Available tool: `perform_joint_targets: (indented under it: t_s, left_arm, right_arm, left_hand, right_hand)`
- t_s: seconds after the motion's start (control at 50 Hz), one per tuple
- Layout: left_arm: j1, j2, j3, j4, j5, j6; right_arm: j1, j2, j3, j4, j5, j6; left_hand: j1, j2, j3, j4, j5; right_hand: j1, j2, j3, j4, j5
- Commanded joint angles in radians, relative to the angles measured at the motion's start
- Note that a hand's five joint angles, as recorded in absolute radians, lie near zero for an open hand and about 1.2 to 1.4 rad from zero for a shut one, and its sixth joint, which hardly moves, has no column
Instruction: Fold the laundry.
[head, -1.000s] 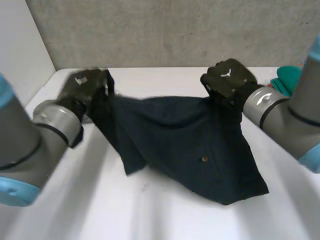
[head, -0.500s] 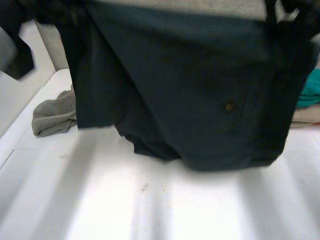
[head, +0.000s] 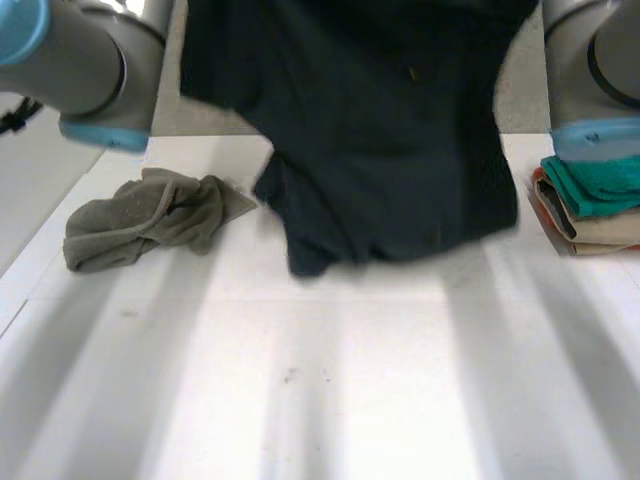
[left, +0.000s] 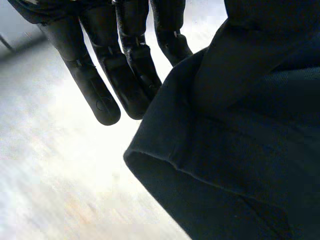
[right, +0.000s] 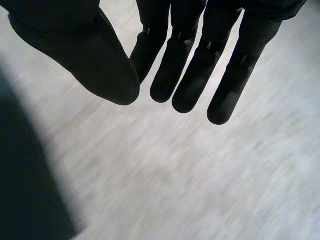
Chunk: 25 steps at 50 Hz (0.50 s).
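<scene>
1. White table (head: 330, 400) across the head view.
2. Hung in the air over it, between left arm (head: 90, 60) and right arm (head: 595, 70): dark navy garment (head: 380, 130).
3. On the table, left: crumpled grey cloth (head: 150, 215). Right: folded stack (head: 595, 190).
4. Left wrist view: left hand (left: 100, 85) against the garment's hem; grip impossible to tell.
5. Right wrist view: right hand (right: 202, 65) released, fingers (right: 240, 75) straight, thumb (right: 100, 65) apart.

Dark garment (head: 380, 150): top cut off, lower hem blurred. Folded stack (head: 590, 190): cut off at the edge. Part of left hand (left: 115, 70) hidden behind garment.
</scene>
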Motion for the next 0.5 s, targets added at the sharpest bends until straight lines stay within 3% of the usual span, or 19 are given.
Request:
perform_joint_targets:
  t_s: [0.02, 0.16, 0.28, 0.38, 0.5]
  left_arm:
    - [0.008, 0.111, -0.165, 0.136, -0.002, -0.059]
    - [-0.003, 0.22, -0.56, 0.147, 0.033, -0.075]
    - [-0.006, 0.284, -0.834, 0.11, 0.071, -0.069]
    - [-0.006, 0.309, -0.986, 0.102, 0.151, -0.053]
    - [-0.021, 0.39, -1.077, 0.046, 0.21, -0.004]
  right_arm:
    - [0.043, -0.061, 0.064, -0.097, -0.014, 0.008]
    - [0.041, -0.147, 0.332, -0.077, -0.095, 0.008]
    - [0.029, -0.155, 0.526, 0.079, -0.139, 0.01]
    - [0.022, -0.087, 0.61, 0.191, -0.199, 0.005]
    - [-0.017, -0.063, 0.589, 0.216, -0.219, 0.004]
  left_hand:
    - [0.239, 0.196, 0.202, 0.195, 0.229]
    - [0.239, 0.196, 0.202, 0.195, 0.229]
    - [0.239, 0.196, 0.202, 0.195, 0.229]
    - [0.239, 0.196, 0.202, 0.195, 0.229]
    - [0.239, 0.196, 0.202, 0.195, 0.229]
  right_hand:
    - [0.269, 0.218, 0.208, 0.198, 0.202]
    - [0.269, 0.218, 0.208, 0.198, 0.202]
    - [0.269, 0.218, 0.208, 0.198, 0.202]
    - [-0.442, -0.493, -0.503, -0.512, -0.508]
    - [-0.722, -0.773, -0.783, -0.793, -0.788]
